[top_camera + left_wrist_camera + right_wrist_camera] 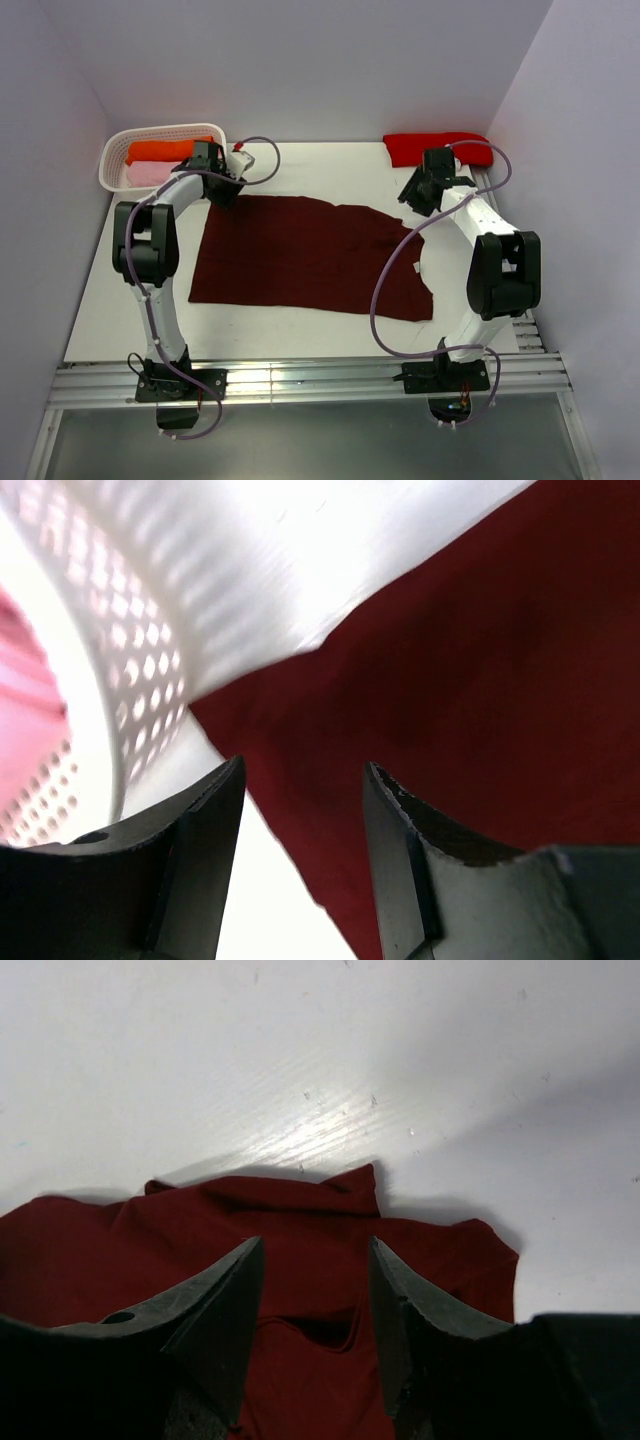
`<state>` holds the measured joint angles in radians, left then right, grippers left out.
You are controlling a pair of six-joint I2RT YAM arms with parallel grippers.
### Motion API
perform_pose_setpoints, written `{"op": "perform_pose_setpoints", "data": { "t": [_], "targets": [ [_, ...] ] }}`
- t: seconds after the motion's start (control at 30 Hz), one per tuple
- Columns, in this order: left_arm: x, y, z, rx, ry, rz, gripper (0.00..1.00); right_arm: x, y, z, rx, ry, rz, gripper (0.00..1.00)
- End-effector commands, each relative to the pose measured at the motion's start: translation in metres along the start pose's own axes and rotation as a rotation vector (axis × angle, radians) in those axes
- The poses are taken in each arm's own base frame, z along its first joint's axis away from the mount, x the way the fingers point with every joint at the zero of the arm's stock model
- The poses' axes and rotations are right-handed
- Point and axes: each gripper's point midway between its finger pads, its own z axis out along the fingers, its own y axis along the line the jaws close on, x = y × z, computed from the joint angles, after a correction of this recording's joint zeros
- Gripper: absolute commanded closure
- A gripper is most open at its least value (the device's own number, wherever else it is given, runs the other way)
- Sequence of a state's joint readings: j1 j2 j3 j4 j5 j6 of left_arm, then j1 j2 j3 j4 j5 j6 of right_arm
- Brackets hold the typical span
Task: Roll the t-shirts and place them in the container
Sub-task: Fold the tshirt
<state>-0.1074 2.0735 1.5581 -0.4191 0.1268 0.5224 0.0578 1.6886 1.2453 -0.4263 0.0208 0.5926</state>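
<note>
The maroon t-shirt (300, 255) lies spread flat across the middle of the white table (110, 320), between the two arms. The left gripper (222, 190) sits low at the shirt's far left corner, its jaws apart. In the left wrist view the cloth's edge runs diagonally under the gap, with bare table on one side and nothing pinched. Just beside that gripper stands a white perforated basket (113, 152), close enough that its wall fills much of the left wrist view. It holds a rolled orange t-shirt (165, 150) and a pale pink t-shirt (145, 174).

The right gripper (415, 195) hangs over the shirt's far right corner, jaws also apart. Its fingers (225, 1300) frame a rumpled, bunched part of the maroon cloth; whether they touch it cannot be told. A folded bright red t-shirt (437, 148) lies behind that gripper at the far right edge, apart from the maroon one. The right arm's purple cable (380, 290) loops across the shirt's right end in the overhead view
</note>
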Motion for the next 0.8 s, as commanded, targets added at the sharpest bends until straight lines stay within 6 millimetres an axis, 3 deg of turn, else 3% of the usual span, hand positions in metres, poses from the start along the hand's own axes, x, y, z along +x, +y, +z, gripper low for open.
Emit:
{"op": "perform_pose_setpoints", "data": {
  "t": [0.0, 0.17, 0.23, 0.27, 0.33, 0.47, 0.77],
  "targets": [
    [-0.036, 0.004, -0.006, -0.025, -0.082, 0.110, 0.44, -0.020, 0.009, -0.001, -0.039, -0.064, -0.006, 0.47],
    [-0.034, -0.004, 0.007, 0.027, -0.054, 0.186, 0.44, -0.020, 0.005, 0.004, -0.028, -0.060, -0.011, 0.48],
    [-0.042, 0.003, 0.010, 0.014, -0.058, 0.218, 0.44, -0.020, 0.002, 0.006, -0.022, -0.056, -0.009, 0.48],
    [-0.033, -0.002, 0.018, 0.047, -0.025, 0.220, 0.44, -0.020, 0.002, 0.007, -0.022, -0.056, -0.012, 0.48],
    [-0.045, 0.005, 0.020, 0.047, -0.040, 0.250, 0.44, -0.021, -0.001, 0.009, -0.017, -0.052, -0.010, 0.48],
    [-0.040, -0.005, 0.033, 0.137, -0.007, 0.281, 0.44, -0.020, -0.007, 0.015, -0.008, -0.040, -0.009, 0.48],
    [-0.043, -0.020, 0.029, 0.245, -0.029, 0.321, 0.44, -0.022, -0.012, 0.016, 0.007, -0.040, -0.013, 0.49]
  ]
}}
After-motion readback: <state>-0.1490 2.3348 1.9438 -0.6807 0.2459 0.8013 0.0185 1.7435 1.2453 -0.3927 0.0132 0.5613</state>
